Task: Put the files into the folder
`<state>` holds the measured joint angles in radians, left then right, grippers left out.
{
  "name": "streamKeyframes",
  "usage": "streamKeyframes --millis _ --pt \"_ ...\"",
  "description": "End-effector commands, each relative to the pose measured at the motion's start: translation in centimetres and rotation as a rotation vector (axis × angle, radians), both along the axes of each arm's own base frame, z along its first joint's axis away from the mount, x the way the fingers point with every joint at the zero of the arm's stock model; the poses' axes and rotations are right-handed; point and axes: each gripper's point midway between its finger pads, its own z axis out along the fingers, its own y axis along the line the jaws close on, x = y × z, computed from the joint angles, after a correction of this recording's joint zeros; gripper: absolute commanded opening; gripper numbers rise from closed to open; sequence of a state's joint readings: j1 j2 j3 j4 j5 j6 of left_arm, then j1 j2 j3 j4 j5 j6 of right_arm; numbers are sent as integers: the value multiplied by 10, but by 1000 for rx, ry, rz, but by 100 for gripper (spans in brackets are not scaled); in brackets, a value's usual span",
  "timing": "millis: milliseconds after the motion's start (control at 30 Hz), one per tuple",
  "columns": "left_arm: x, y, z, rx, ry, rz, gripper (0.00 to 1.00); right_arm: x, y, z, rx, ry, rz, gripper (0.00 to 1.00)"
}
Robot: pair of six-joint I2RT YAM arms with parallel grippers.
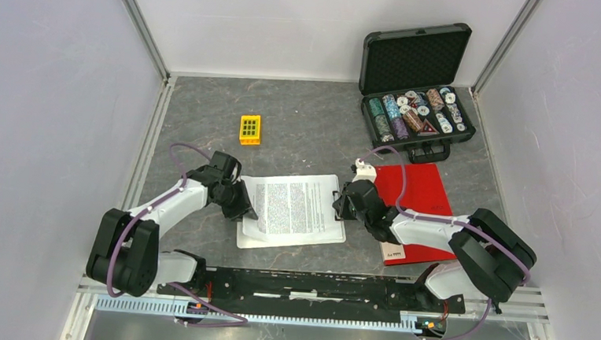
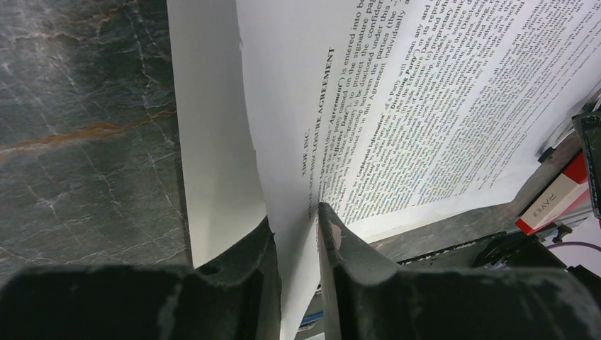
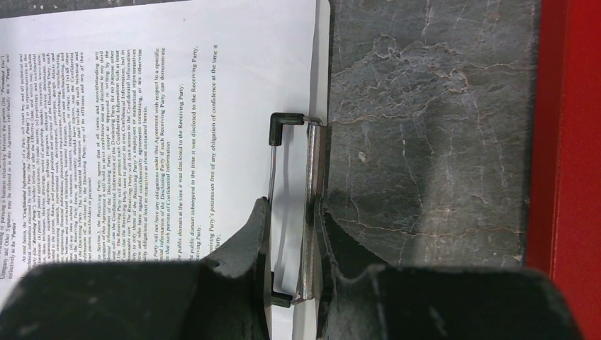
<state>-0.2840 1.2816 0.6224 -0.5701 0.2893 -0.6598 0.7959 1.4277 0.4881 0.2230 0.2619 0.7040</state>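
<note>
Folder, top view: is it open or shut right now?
Shut. The folder lies flat showing only its red outer cover, with the white label at its near corner. None of its inside shows.

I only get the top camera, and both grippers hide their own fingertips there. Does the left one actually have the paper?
Observer: The curled-up edge of the files runs between the fingers of the left gripper, but the jaws stand slightly apart. I can't confirm a firm pinch.
Operator: And the right one?
Observer: The right gripper is closed on the metal clip of the clipboard, one finger on each side.
</note>
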Motion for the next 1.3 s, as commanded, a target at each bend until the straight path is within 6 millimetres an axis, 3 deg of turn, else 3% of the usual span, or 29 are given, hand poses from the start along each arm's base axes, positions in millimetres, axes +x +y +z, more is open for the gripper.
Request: streamKeyframes --millis 0,100,567,733,1033,1267 --pt "6 -4 6 -15 -33 28 30 -26 -22 -32 -85 119 5 0" --pt "7 -4 6 -13 -37 27 33 -26 -22 -31 -84 116 6 0" --pt "15 7 17 58 -67 29 75 -24 -21 -32 -95 117 18 0" --pt "16 11 20 78 -73 48 83 -24 -20 -30 -97 113 20 0" --pt "16 11 38 47 -142 88 83 -23 -20 -30 -98 112 19 0" --pt "8 6 21 8 -113 119 82 -23 -20 -30 -94 111 16 0"
